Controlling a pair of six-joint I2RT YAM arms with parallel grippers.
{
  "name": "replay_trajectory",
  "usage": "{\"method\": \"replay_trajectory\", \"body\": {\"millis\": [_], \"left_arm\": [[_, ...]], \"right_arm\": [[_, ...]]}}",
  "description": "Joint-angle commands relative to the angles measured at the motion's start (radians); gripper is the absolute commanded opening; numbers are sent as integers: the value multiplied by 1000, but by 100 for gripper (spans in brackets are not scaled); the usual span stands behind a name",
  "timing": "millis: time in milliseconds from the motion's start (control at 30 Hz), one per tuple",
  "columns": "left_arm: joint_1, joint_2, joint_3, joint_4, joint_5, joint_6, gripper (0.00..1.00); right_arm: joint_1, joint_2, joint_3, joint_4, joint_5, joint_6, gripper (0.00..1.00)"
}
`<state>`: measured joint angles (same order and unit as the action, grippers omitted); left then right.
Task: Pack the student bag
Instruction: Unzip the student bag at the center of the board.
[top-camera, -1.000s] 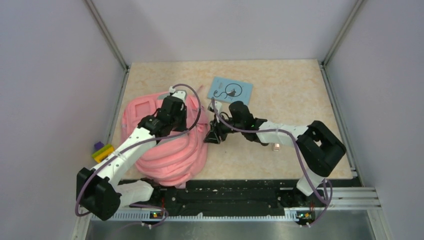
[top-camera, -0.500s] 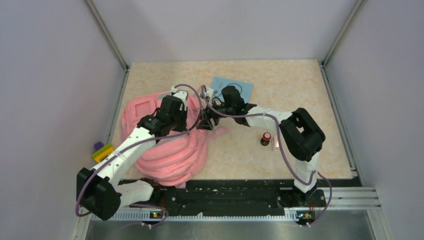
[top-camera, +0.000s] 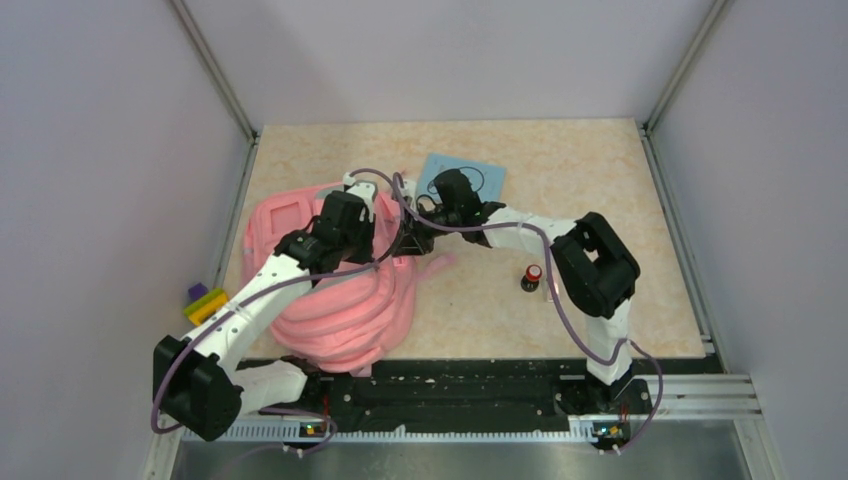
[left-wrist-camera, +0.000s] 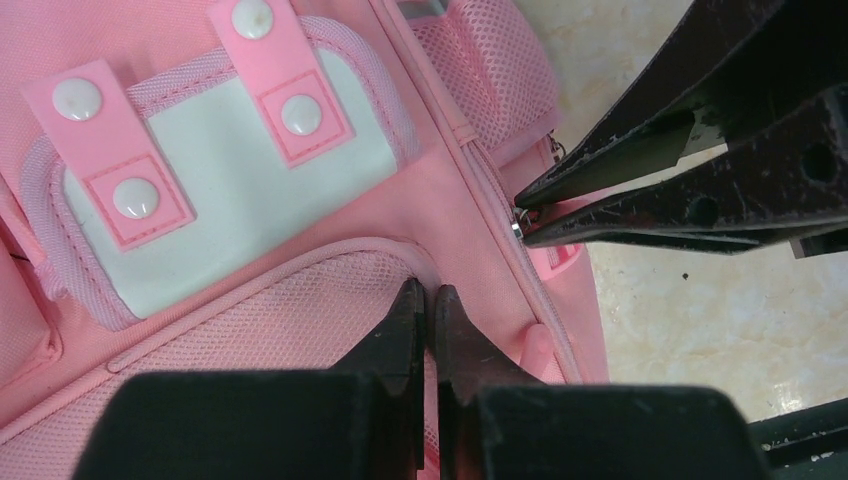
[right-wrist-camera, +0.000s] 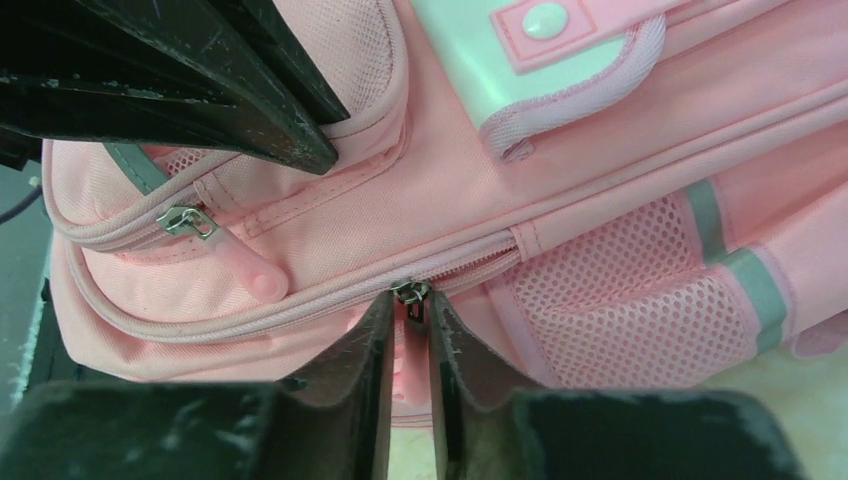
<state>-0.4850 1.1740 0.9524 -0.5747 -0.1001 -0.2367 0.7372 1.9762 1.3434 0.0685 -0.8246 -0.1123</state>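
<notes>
Pink student bag (top-camera: 330, 290) lies flat, centre-left of top view, main zip shut. Step in hand, by my read: opening that zip. R gripper (right-wrist-camera: 410, 302) narrow, pinched on zip pull (right-wrist-camera: 410, 291). L gripper (left-wrist-camera: 427, 298) fully closed, tips pressed on mesh pocket (left-wrist-camera: 250, 330), pinning the fabric. Next probably needs a steady drag along the track, with L holding the bag down. Outside the bag: blue booklet (top-camera: 462, 180), red-capped bottle (top-camera: 531, 276).

Worktop (top-camera: 600, 170): student bag (top-camera: 330, 305) at near left; booklet (top-camera: 480, 170) behind it, toward centre; 1 small bottle (top-camera: 531, 277) right of bag, apart; 1 block (top-camera: 206, 302) beyond left edge.
</notes>
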Motion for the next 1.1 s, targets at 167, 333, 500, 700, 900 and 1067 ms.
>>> {"method": "replay_trajectory", "body": {"millis": [167, 333, 500, 700, 900, 1067], "left_arm": [[0, -11, 22, 139, 39, 24, 0], [6, -1, 28, 143, 16, -2, 0], [15, 0, 28, 174, 9, -62, 0], [21, 8, 20, 200, 2, -99, 0], [21, 11, 10, 263, 49, -151, 0], [18, 40, 9, 377, 75, -250, 0]], "right_arm": [[14, -40, 15, 23, 13, 2, 0], [16, -79, -33, 7, -10, 73, 0], [46, -150, -160, 81, -56, 183, 0], [109, -206, -242, 107, -43, 268, 0], [175, -276, -354, 223, 29, 401, 0], [214, -318, -462, 410, 144, 585, 0]]}}
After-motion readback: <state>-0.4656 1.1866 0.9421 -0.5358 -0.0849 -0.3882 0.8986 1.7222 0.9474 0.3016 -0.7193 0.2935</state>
